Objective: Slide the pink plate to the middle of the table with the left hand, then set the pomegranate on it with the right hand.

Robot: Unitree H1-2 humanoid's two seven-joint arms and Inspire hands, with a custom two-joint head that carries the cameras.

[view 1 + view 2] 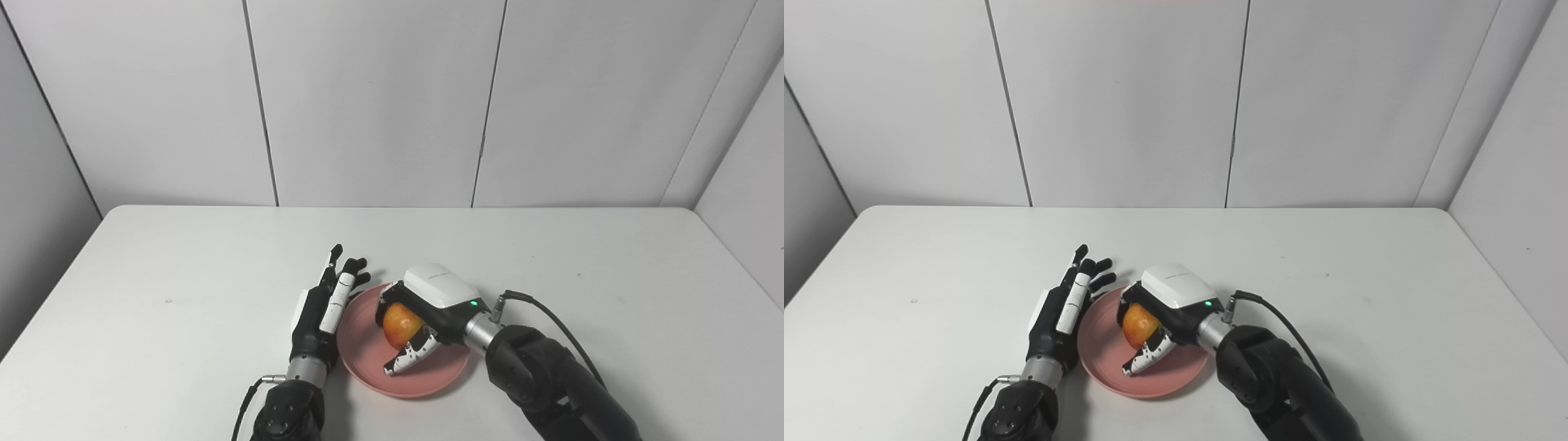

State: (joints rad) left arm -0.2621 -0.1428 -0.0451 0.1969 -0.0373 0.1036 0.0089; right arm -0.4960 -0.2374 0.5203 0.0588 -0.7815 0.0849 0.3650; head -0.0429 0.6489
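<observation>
The pink plate (367, 352) lies on the white table near its front middle. Over the plate, my right hand (425, 309) is shut on the pomegranate (401, 323), a round red and yellow fruit; whether the fruit touches the plate I cannot tell. My left hand (324, 306) stands on edge against the plate's left rim, open with its fingers stretched toward the wall. In the right eye view the same plate (1102, 355), fruit (1139, 324), left hand (1062, 309) and right hand (1170, 303) appear.
The white table (551, 269) ends at grey wall panels behind and at the sides. A black cable (551, 315) loops from my right wrist over the table.
</observation>
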